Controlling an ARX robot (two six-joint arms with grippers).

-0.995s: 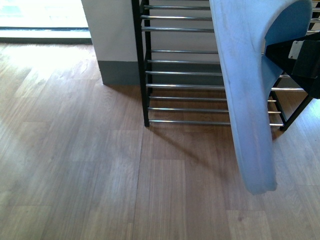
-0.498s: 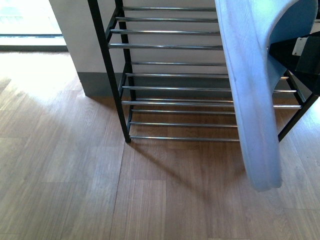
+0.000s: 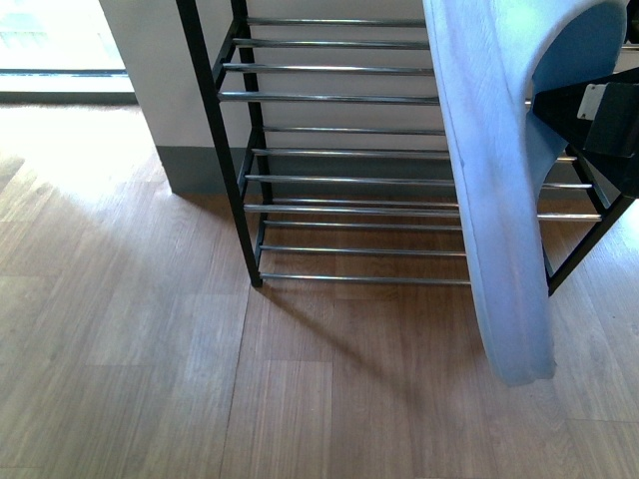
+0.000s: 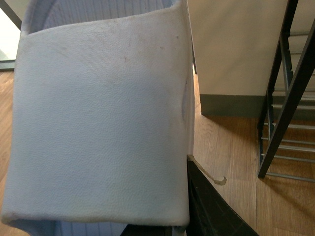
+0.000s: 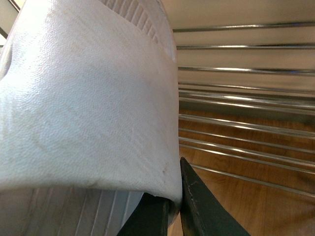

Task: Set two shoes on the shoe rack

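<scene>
Now the right gripper point(image 5: 172, 201) is clamped on the strap of one pale blue slide point(image 3: 499, 200). It hangs on end down the right of the front frame, in front of the rack point(image 3: 349, 97) with its three tiers of chrome bars, lower end over the wood floor point(image 3: 120, 349). Likewise the left gripper point(image 4: 172, 223) grips a second slide point(image 4: 98, 123), which fills the left of its view.

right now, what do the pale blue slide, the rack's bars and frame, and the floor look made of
The pale blue slide looks like soft moulded rubber or foam: matte, with a fine pebbled grain and light scuffs. The rack bars are metal, probably chrome-plated, given the mirror-like glints. The side frame is likely black painted metal. The floor is wood-look planks, perhaps laminate or vinyl.
</scene>
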